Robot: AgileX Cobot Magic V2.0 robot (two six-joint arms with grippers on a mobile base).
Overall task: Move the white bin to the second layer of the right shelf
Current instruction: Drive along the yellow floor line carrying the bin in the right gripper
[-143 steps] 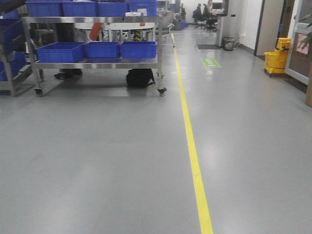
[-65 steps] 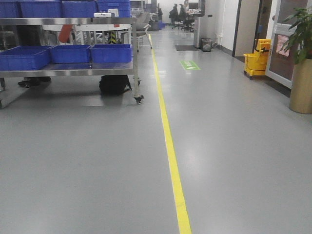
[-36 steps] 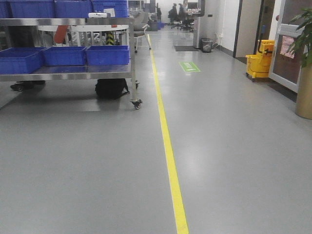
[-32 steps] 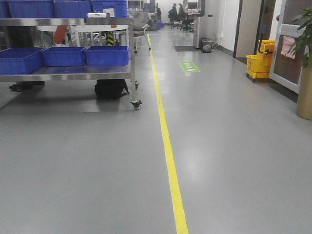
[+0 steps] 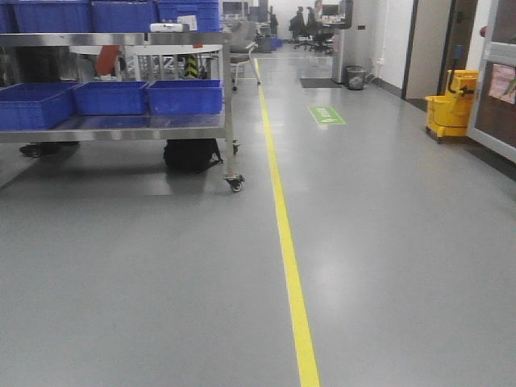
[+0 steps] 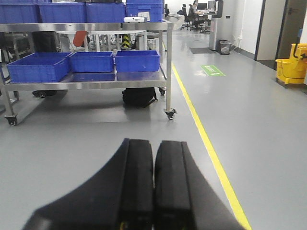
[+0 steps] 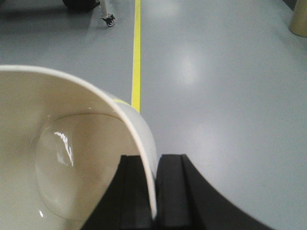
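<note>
A small cream-white glossy plastic tub (image 7: 72, 143) hangs above the grey floor (image 7: 230, 96), its thin side wall pinched at the rim by the right gripper (image 7: 154, 165). It looks light, stiff and slippery, so the rim suits gripping. The left gripper (image 6: 153, 146) is closed and empty.

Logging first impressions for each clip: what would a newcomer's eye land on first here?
In the right wrist view, the white bin fills the lower left, its wall pinched in the right gripper. Ahead, a yellow floor line runs up the grey corridor, with a steel cart of blue crates at upper left. The left gripper is shut and empty.
</note>
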